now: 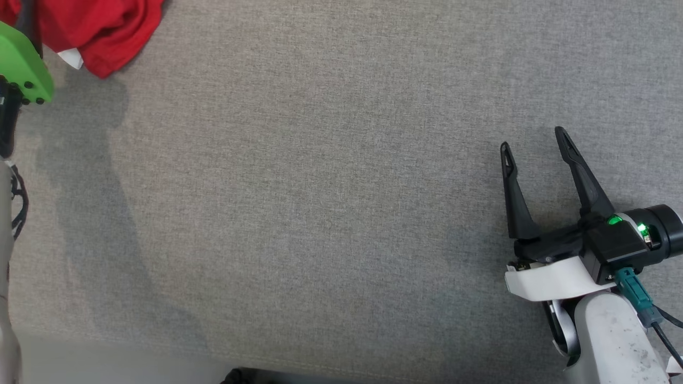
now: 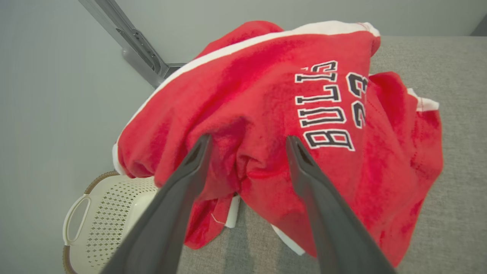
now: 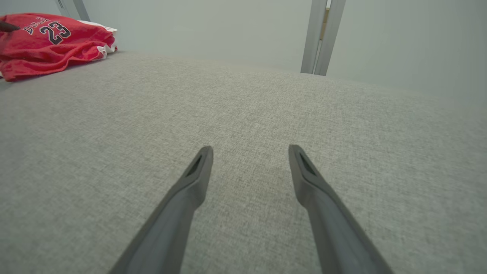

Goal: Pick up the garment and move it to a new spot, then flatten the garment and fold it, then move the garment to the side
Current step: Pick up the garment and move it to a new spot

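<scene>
the wide grey woven fabric surface (image 1: 320,186) runs under and ahead of both pairs of jaws, and is bare in front of the right pair. the crumpled red jersey garment with white trim and black-and-white lettering (image 2: 266,114) lies heaped at the surface's edge. it is directly ahead of the left jaws and spreads past them on either side. from the right jaws it sits far off, ahead and well to their left. the white perforated plastic laundry basket (image 2: 110,213) stands lower than the surface, beyond its edge, outside the left-jaw finger seen at the left of the left wrist view.

the left gripper (image 2: 248,140) has its two fingers spread wide, and a bunched ridge of red cloth shows in the gap between them. nothing is pinched, and i cannot tell whether the tips touch the cloth. the right gripper (image 1: 532,138) is likewise spread wide and holds nothing, with its tips near the bare grey weave.

as a judgement, the task has barely begun, and this looks like the approach for the first pick-up. the garment is not yet lifted, so carrying it to a new spot, flattening it, folding it and moving it aside all remain.
</scene>
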You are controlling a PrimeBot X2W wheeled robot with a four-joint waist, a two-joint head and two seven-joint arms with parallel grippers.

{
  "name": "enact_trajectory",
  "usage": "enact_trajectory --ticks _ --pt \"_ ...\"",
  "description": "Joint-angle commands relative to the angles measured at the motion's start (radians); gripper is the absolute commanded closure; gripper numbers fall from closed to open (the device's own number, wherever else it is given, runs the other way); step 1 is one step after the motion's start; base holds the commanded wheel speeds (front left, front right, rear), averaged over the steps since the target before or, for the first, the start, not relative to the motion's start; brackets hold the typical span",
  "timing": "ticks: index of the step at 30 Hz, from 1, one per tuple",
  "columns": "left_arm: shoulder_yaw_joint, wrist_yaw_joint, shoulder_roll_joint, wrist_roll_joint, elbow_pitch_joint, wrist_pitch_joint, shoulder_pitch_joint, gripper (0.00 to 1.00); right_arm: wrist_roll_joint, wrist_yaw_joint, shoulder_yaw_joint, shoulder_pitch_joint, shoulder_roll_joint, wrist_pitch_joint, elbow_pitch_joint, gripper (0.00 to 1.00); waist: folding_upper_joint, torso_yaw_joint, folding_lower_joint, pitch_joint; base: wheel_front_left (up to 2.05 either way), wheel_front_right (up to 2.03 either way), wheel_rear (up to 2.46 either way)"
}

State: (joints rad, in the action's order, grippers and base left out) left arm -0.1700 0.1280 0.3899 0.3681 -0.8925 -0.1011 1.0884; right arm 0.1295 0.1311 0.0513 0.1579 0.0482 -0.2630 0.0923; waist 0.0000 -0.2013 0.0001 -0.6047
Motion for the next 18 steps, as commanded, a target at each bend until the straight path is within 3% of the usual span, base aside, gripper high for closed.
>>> enact_trajectory --ticks 1,6,7,8,10,11,12,18 --pt "-0.01 0.002 0.02 -0.007 -0.011 0.016 0.025 0.0 -0.003 -0.001 0.002 0.011 0.004 -0.003 -0.003 0.0 0.0 0.013 -0.0001 -0.018 0.0 0.0 0.0" --pt "-0.043 0.002 0.028 0.007 -0.05 0.045 0.056 0.0 -0.005 -0.001 0.008 0.014 0.004 -0.001 -0.006 0.0 0.0 0.02 -0.0001 -0.024 0.0 0.0 0.0" --pt "-0.046 0.002 0.019 0.024 -0.057 0.046 0.061 0.17 -0.005 -0.001 0.009 0.015 0.004 -0.001 -0.006 0.0 0.0 0.023 -0.0001 -0.025 0.0 0.0 0.0" --pt "-0.048 0.002 0.01 0.04 -0.062 0.045 0.065 0.5 -0.005 -0.001 0.009 0.015 0.004 -0.001 -0.007 0.0 0.0 0.025 -0.0001 -0.026 0.0 0.0 0.0" --pt "-0.062 0.002 0.003 0.061 -0.068 0.039 0.072 0.71 -0.007 -0.001 0.007 0.017 0.005 -0.001 -0.007 0.0 0.0 0.029 -0.0001 -0.029 0.0 0.0 0.0" --pt "-0.072 0.002 0.008 0.071 -0.073 0.035 0.074 0.93 -0.007 -0.001 0.007 0.019 0.005 -0.001 -0.008 0.0 0.0 0.032 -0.0001 -0.032 0.0 0.0 0.0" --pt "-0.077 0.002 0.01 0.079 -0.078 0.033 0.076 1.0 -0.007 -0.001 0.008 0.02 0.005 -0.001 -0.009 0.0 0.0 0.035 -0.0001 -0.034 0.0 0.0 0.0" --pt "-0.084 -0.001 0.013 0.099 -0.127 0.057 0.099 1.0 -0.015 -0.001 0.003 0.027 0.005 -0.001 -0.01 0.0 0.0 0.046 -0.0001 -0.04 0.0 0.0 0.0"
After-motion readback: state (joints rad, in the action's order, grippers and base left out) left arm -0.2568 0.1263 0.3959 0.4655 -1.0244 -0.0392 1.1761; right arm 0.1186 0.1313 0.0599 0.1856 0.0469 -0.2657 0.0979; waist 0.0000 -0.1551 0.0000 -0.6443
